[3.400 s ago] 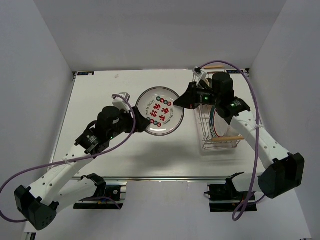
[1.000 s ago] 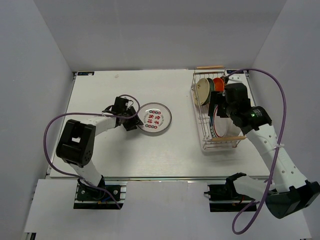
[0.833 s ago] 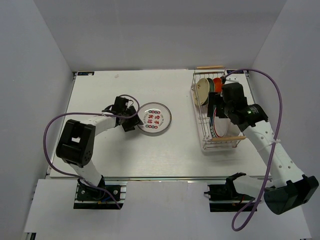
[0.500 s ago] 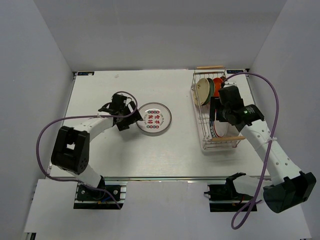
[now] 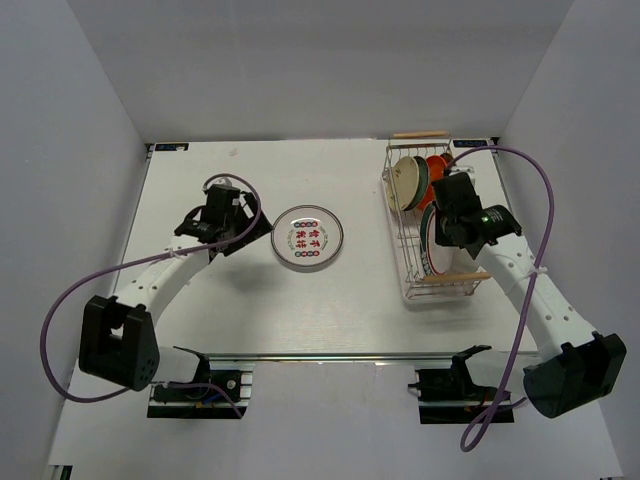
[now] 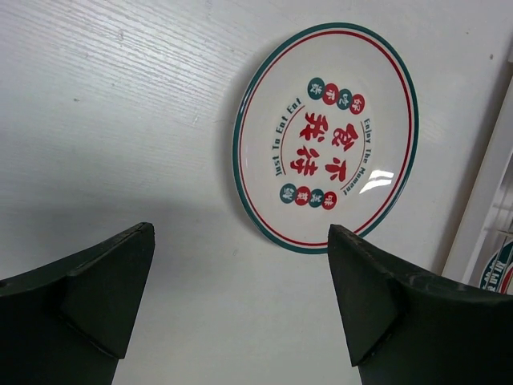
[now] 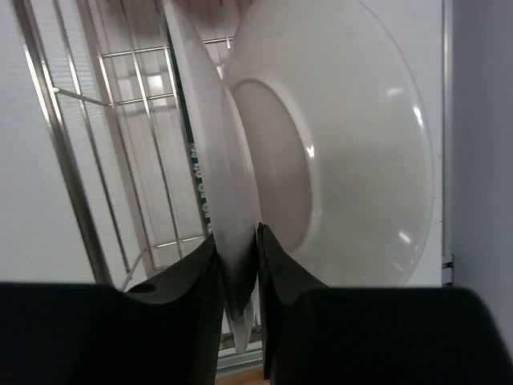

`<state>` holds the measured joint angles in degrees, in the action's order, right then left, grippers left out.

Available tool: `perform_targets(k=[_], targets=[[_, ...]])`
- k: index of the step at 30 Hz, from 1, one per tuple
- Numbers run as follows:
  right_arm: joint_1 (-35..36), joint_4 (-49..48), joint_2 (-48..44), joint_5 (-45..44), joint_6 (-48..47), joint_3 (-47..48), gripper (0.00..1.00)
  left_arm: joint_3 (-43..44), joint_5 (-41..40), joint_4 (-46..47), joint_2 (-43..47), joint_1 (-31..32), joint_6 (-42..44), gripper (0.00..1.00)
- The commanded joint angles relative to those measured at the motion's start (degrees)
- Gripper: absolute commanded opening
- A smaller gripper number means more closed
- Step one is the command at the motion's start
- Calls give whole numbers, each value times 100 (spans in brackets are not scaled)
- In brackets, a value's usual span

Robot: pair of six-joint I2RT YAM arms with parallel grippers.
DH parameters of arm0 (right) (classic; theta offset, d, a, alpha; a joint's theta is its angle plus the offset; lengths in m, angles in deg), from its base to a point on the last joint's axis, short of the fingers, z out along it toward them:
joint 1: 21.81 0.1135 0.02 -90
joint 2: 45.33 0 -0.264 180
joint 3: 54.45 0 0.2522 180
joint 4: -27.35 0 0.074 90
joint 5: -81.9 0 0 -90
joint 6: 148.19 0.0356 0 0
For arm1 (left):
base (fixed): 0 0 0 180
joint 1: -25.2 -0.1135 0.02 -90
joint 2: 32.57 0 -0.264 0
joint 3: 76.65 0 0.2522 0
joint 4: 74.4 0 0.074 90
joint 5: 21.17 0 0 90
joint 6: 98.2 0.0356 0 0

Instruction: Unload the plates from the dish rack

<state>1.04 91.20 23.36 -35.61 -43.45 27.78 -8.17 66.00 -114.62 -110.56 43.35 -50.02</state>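
Observation:
A white plate with a green and red rim and red characters (image 5: 308, 236) lies flat on the table; it also shows in the left wrist view (image 6: 325, 136). My left gripper (image 5: 234, 230) is open and empty just left of it, fingers (image 6: 104, 289) above bare table. The dish rack (image 5: 412, 285) stands at the right, with cream (image 5: 405, 183), teal and red-orange (image 5: 436, 165) plates upright at its far end. My right gripper (image 5: 437, 220) reaches into the rack and is shut (image 7: 238, 269) on the rim of an upright green-rimmed white plate (image 7: 210, 176). Another white plate (image 7: 345, 152) stands right behind it.
The rack's wooden handles lie at its far end (image 5: 420, 134) and near end (image 5: 455, 278). Rack wires (image 7: 56, 120) run close to the left of the gripped plate. White walls enclose the table on three sides.
My left gripper has let go of the flat plate and drawn back to the left. My right gripper has gone down into the rack and closed on an upright plate's rim.

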Motion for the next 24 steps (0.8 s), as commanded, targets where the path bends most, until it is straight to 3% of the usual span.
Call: perform_targets(k=[1, 12, 24], targets=[[-9, 115, 66, -290, 117, 149, 21, -145, -262, -132, 302, -13, -19, 98], [0, 344, 93, -387, -24, 878, 0, -286, -385, -167, 847, -13, -28, 98], [9, 458, 31, -615, -402, 2214, 0, -234, -473, -307, 1217, -13, 16, 98]])
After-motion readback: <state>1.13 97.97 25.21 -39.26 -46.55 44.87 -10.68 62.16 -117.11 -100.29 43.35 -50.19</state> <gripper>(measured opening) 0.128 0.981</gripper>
